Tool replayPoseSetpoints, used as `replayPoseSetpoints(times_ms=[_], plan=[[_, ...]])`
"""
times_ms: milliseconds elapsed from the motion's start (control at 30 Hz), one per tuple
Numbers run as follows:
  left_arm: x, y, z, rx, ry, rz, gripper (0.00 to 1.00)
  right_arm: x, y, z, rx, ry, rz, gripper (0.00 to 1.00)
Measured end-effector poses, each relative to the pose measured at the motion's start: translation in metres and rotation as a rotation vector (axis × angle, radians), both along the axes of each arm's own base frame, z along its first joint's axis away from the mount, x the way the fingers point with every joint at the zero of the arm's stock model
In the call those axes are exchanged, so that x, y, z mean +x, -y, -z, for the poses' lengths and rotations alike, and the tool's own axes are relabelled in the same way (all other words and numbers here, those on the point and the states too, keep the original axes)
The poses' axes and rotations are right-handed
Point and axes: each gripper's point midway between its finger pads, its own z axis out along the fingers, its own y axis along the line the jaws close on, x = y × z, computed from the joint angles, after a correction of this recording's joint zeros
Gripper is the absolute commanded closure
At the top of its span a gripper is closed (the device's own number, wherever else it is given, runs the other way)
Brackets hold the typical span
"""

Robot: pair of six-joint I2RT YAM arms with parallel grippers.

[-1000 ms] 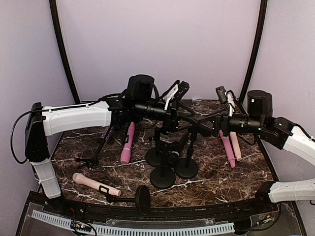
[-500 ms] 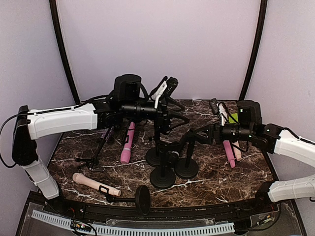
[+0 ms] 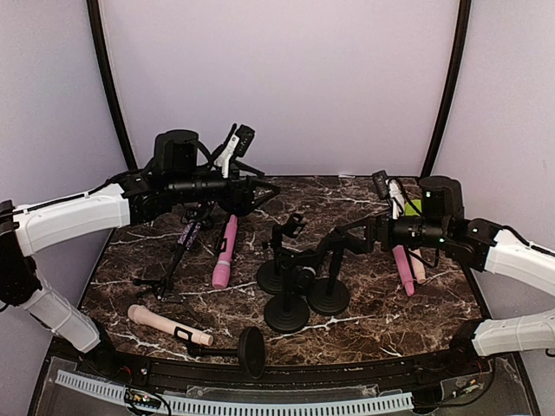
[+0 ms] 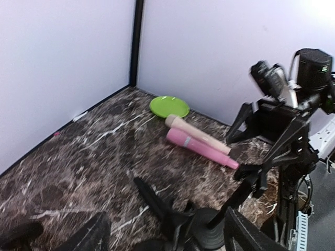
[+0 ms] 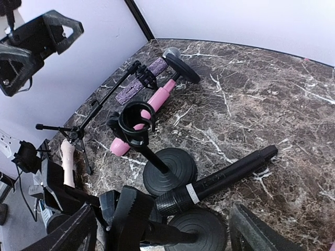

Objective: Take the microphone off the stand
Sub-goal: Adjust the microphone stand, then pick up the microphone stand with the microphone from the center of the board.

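Where the mic [image 5: 220,178] lies: out of the clip, flat on the table [image 5: 251,94] just beside the foot of the stand [image 5: 155,161]. Its head end is near a second base [image 5: 196,227]. So low, it cannot fall, I think.
Clip [image 5: 135,123]: empty, its ring stands open on top of the stand. For this reason I judge the removal done.
Right claw [image 5: 182,200]: just beside the stand and above the mic, fingers spread wide with the top of the stand between them. The mic is much thinner than the gap, so I judge that it is not gripped.
Left claw [image 4: 165,224]: well apart from the stand, to its left and higher, fingers also spread wide with nothing in them. There it does not block the right arm, which is probably the reason for this place.
Pink mic [image 3: 224,251]: on the table to the left of the stand, not part of this step.
Plate [image 4: 169,106]: green, well apart from the stand, toward the back right corner.
Next move, as I judge it: the right arm should rise straight up, so that its fingers do not knock the stand or push the mic.
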Motion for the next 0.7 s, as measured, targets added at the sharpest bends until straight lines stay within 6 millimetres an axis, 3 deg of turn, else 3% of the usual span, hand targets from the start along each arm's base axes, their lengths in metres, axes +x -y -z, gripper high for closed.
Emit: replayPoseSetpoints(times_ms=[133,300,433,567,700], plan=[[0.017,-0.047,0.030,0.090,-0.070,-0.180,0.14,0.006,0.012,-0.017,0.011,0.062,0.070,0.03],[0.034,-0.130,0.075,0.230,-0.164,-0.460,0.10,0.012,0.027,-0.040,0.041,0.137,0.156,0.01],[0.044,-0.191,0.109,0.307,-0.241,-0.644,0.10,0.019,0.033,-0.045,0.044,0.158,0.199,0.01],[0.045,-0.223,0.137,0.349,-0.320,-0.730,0.10,0.023,0.035,-0.044,0.037,0.159,0.222,0.01],[0.046,-0.221,0.153,0.369,-0.364,-0.716,0.17,0.026,0.035,-0.040,0.034,0.150,0.235,0.01]])
